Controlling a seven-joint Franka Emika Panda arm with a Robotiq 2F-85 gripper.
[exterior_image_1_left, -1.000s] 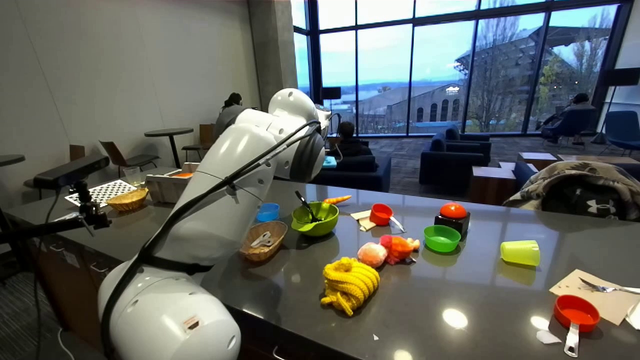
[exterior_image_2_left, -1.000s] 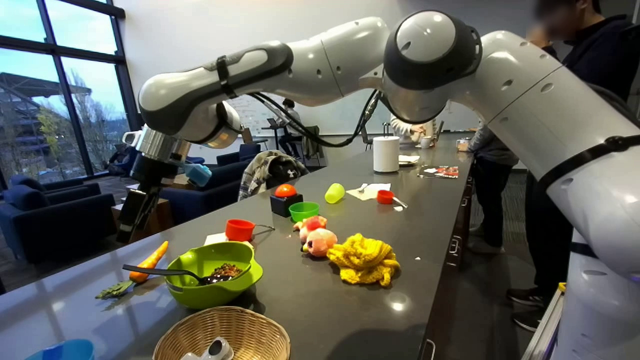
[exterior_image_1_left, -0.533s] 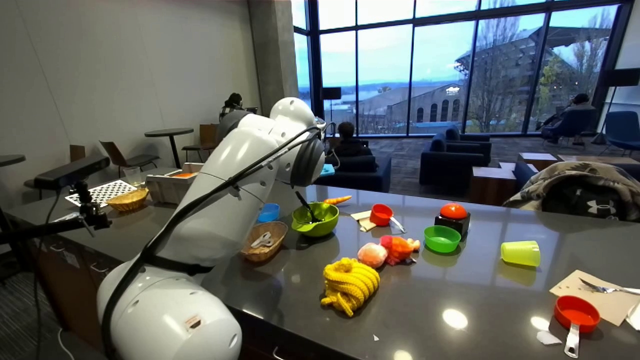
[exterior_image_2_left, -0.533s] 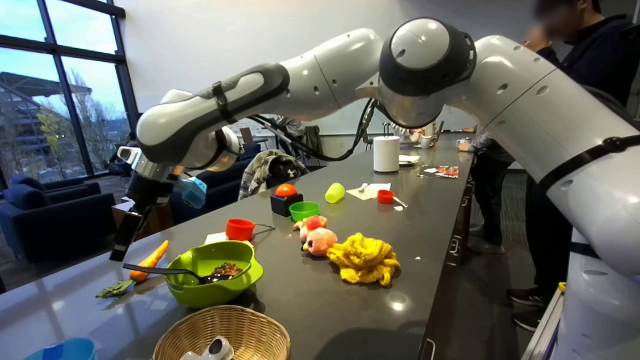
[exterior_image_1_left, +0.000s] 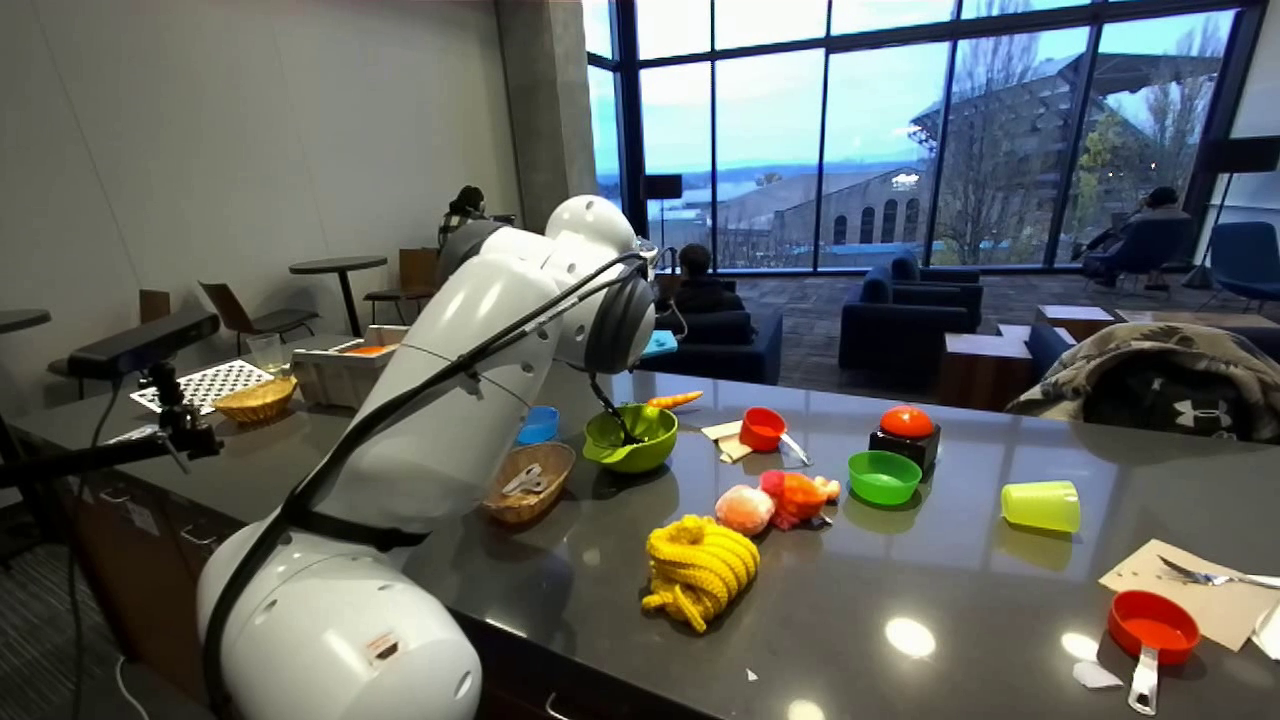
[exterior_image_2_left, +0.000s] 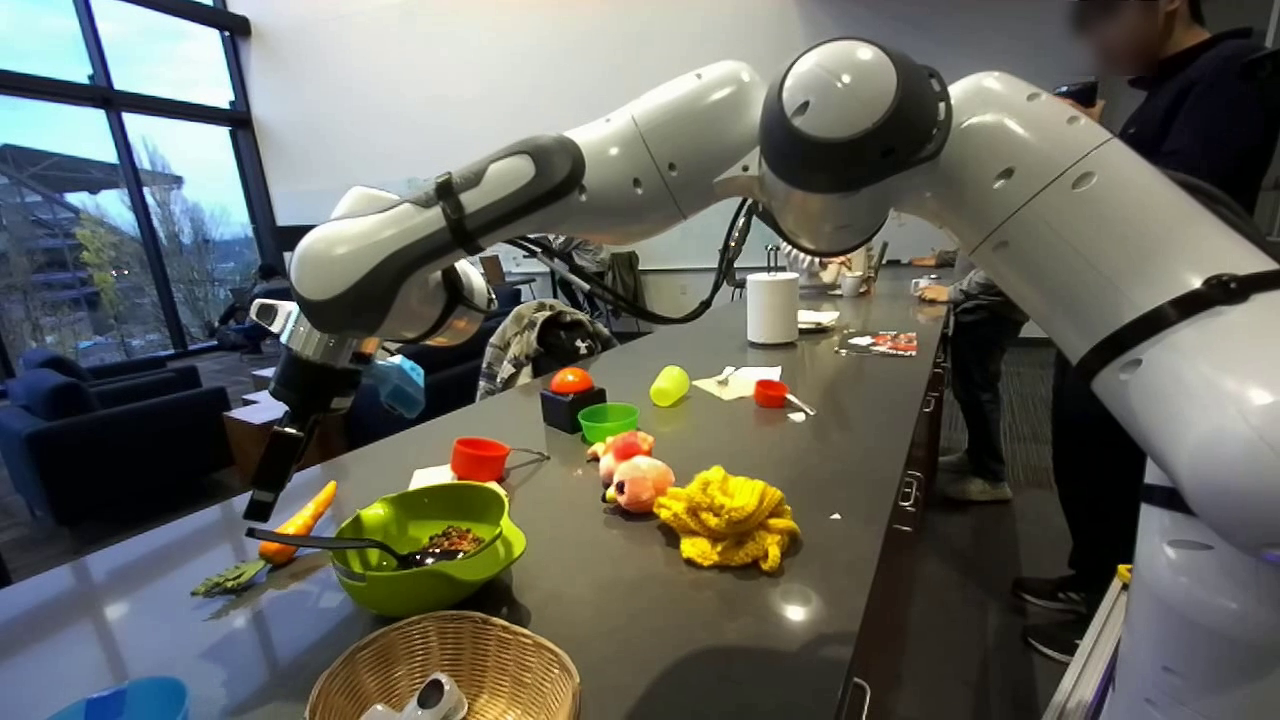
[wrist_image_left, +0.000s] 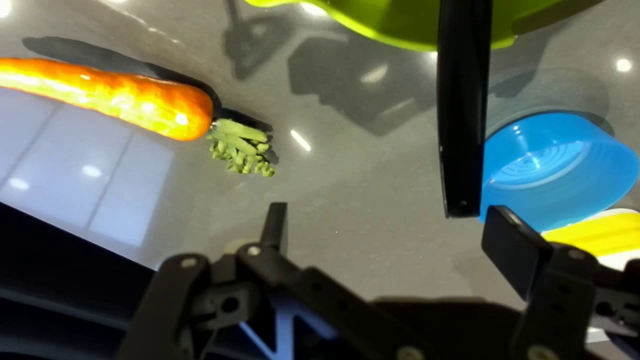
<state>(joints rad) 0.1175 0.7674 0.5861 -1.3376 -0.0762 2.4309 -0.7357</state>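
Spoon (wrist_image_left: 462, 110) lies in the green bowl (exterior_image_2_left: 415, 592), handle jutting past the rim; the gripper (wrist_image_left: 387, 225) hangs near the handle's end, fingers wide apart, holding nothing: no grip made yet.

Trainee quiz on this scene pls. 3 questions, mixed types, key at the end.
1. Multiple choice: what colour is the bowl with the black spoon in it?
a) blue
b) green
c) red

2. True or false: the end effector is open, holding nothing.

3. Fill in: near that bowl, on the counter, lies a long orange ____.

Key:
1. b
2. True
3. carrot
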